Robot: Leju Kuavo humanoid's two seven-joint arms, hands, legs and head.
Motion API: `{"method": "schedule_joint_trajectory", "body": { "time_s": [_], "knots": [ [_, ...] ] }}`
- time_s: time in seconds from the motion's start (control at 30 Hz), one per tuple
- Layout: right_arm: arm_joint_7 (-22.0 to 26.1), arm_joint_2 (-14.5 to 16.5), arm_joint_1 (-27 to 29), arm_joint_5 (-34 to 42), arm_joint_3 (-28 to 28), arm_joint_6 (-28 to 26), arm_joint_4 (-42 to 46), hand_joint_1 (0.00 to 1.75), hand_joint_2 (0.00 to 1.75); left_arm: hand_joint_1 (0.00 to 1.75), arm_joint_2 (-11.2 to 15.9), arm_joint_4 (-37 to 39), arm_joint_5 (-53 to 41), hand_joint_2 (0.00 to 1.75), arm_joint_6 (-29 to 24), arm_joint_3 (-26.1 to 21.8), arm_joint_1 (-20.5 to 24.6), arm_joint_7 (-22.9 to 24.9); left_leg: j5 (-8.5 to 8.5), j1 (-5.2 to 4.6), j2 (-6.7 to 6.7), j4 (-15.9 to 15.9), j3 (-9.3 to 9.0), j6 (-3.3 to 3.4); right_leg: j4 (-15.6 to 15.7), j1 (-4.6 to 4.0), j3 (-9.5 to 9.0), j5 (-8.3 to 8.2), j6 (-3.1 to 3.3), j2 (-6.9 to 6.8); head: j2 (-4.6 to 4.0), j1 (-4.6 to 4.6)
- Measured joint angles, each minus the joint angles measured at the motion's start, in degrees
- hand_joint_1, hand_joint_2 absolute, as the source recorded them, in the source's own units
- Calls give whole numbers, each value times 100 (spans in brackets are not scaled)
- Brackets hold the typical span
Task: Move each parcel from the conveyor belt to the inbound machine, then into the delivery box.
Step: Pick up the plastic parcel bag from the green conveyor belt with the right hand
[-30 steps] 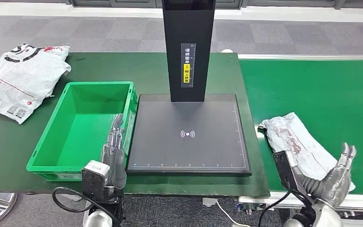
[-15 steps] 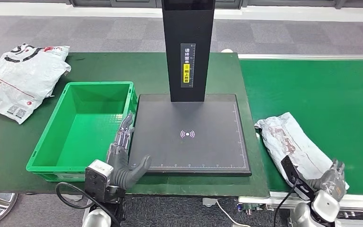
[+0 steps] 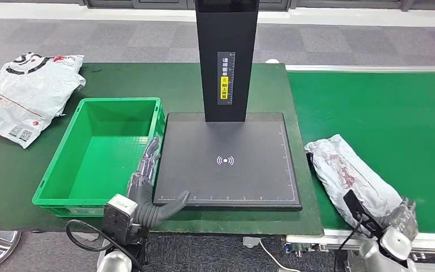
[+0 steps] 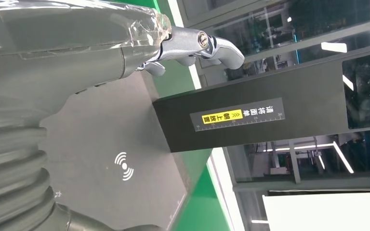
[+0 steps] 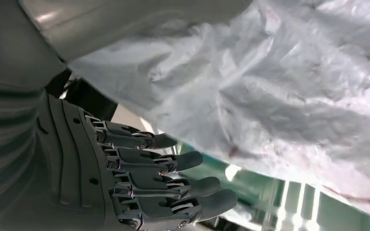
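Grey plastic parcel [image 3: 351, 175] on the belt [image 3: 385, 113] is by the open right hand [image 3: 399, 218], right of the scanner [image 3: 226, 161]; the left hand [image 3: 147, 181] is spread, empty.

Left hand [image 4: 53, 72] open, inbound machine [image 4: 125, 159], labelled black column [image 4: 250, 115]

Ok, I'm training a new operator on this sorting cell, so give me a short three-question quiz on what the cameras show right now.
1. True or false: the green crate already holds a parcel.
2. Multiple choice: the grey parcel nearest the right hand lies on
A. the black scanner platform
B. the green conveyor belt
C. the floor
3. Short answer: which object stands between the green crate and the conveyor belt?

Key
1. False: the crate is empty; a white parcel lies beyond it on the table.
2. B.
3. The black scanner platform with its upright column; the left hand hovers at its near left edge.
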State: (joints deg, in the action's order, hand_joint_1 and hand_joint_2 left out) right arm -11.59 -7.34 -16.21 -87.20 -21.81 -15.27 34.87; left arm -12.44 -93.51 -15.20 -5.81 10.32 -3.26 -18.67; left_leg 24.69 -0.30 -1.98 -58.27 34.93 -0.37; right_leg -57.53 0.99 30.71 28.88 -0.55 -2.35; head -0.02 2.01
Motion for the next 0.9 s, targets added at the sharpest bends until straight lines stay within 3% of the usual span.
{"method": "schedule_joint_trajectory", "body": {
  "time_s": [0.3,0.9],
  "knots": [
    [813,6,-182,464,-283,-85,-402,175,175,0,84,3,-186,175,-121,13,17,6,-1,1,-2,-1,0,1,0,-2,-1,-1,0,3,0,1],
    [1074,335,141,953,-282,0,454,175,175,0,92,-84,-426,175,-151,13,28,20,-1,1,1,-1,5,1,-1,-2,1,-1,0,1,1,0]
  ]
}}
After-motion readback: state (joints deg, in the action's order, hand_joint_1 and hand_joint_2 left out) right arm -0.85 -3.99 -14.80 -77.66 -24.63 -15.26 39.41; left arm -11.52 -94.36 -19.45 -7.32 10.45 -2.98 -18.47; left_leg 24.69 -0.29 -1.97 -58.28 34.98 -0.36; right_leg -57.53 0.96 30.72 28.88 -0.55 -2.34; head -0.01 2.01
